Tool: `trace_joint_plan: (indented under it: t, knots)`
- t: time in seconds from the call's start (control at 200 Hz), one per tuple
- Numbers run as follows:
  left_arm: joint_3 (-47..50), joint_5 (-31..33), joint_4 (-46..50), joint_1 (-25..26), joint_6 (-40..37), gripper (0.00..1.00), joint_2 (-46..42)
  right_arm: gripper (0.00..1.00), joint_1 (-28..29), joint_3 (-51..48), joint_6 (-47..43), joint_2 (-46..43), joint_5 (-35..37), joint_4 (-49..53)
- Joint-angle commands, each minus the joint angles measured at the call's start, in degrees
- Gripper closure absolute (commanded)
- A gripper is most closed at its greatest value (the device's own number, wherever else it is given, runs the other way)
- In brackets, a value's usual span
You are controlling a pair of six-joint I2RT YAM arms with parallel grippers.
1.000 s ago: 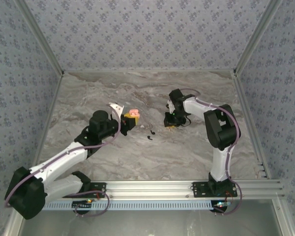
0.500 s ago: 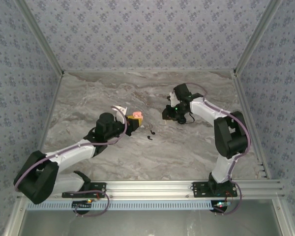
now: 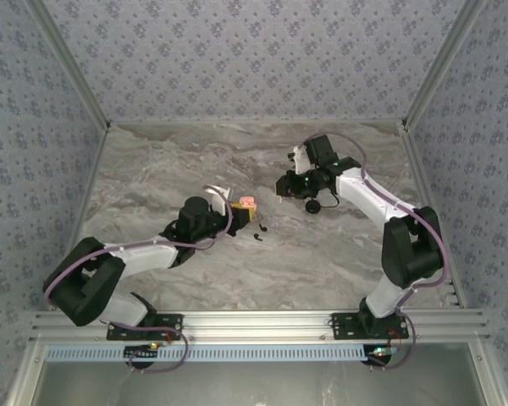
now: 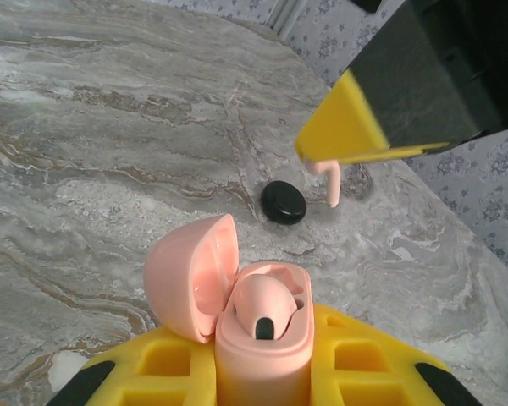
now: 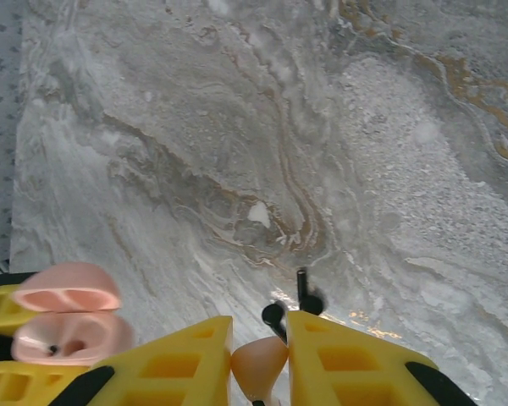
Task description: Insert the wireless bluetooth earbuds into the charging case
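Charging case [image 4: 262, 351] sits at the bottom centre of the left wrist view, pink and clamped tight between the yellow left fingers [image 4: 368, 368]. Its lid [image 4: 190, 275] is swung open toward the left of the frame. The case's long axis runs straight up the picture from the fingers, mouth facing up. One seated earbud [image 4: 264, 309] rests in its well, and the base of the case is cut off by the bottom edge.

In the upper right of that view, the right fingers [image 4: 347, 131] hang above the desk [image 4: 110, 127]. They are narrowed onto a second earbud [image 4: 332, 182], whose pink stem points straight down. The two sets of fingers are apart, with open desk between them. A black disc [image 4: 284, 203] lies on that stretch, just down-left of the dangling stem.

In the overhead view, both arms meet near the middle of the frame, with plenty of bare marble out toward each patterned wall [image 3: 254, 59]. Two tiny black hooked pieces [image 3: 258, 233] lie just below the case, too small to read.

In the right wrist view, the second earbud is a pink nub wedged between the yellow pads at bottom centre, its lower part lost past the frame edge. The case shows at lower left, lid above body, with the fingers holding it cropped.
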State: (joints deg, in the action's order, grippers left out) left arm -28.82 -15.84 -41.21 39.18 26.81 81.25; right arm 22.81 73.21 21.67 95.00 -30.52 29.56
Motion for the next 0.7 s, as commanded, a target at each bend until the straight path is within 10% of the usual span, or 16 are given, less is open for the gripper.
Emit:
trace_joint_plan:
  t: [0.0,0.695]
  knots:
    - [-2.4,-0.3,-5.7,0.9,0.6,0.94,1.4,0.78,0.7,2.8,1.1,-2.3,-1.9,0.6]
    - [-4.1,-1.2,-10.9,1.8,0.5,0.95,3.6,0.78,5.1,7.3,2.6,-3.7,-2.7,-0.9]
